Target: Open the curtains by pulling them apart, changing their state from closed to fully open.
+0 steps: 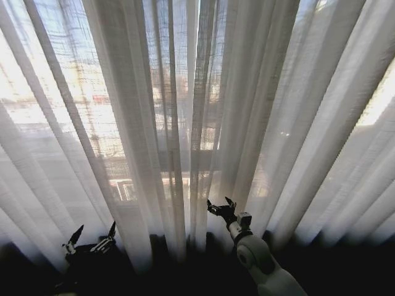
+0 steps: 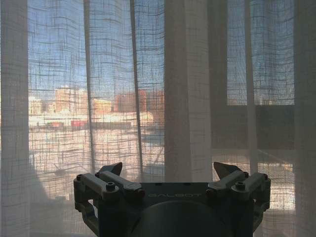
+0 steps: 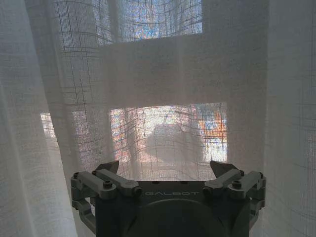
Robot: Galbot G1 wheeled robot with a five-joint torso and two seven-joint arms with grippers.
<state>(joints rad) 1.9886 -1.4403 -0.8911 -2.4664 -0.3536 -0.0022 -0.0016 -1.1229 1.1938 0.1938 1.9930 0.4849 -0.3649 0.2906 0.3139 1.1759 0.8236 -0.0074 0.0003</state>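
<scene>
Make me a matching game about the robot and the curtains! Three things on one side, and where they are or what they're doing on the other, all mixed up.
Things:
1. left gripper
2. right gripper
3. curtains

Places or states:
A. hanging closed across the window
B. open, low down on the robot's left side
C. open, raised near the middle where the panels meet

Pairs: 1-B, 2-C, 3-A
</scene>
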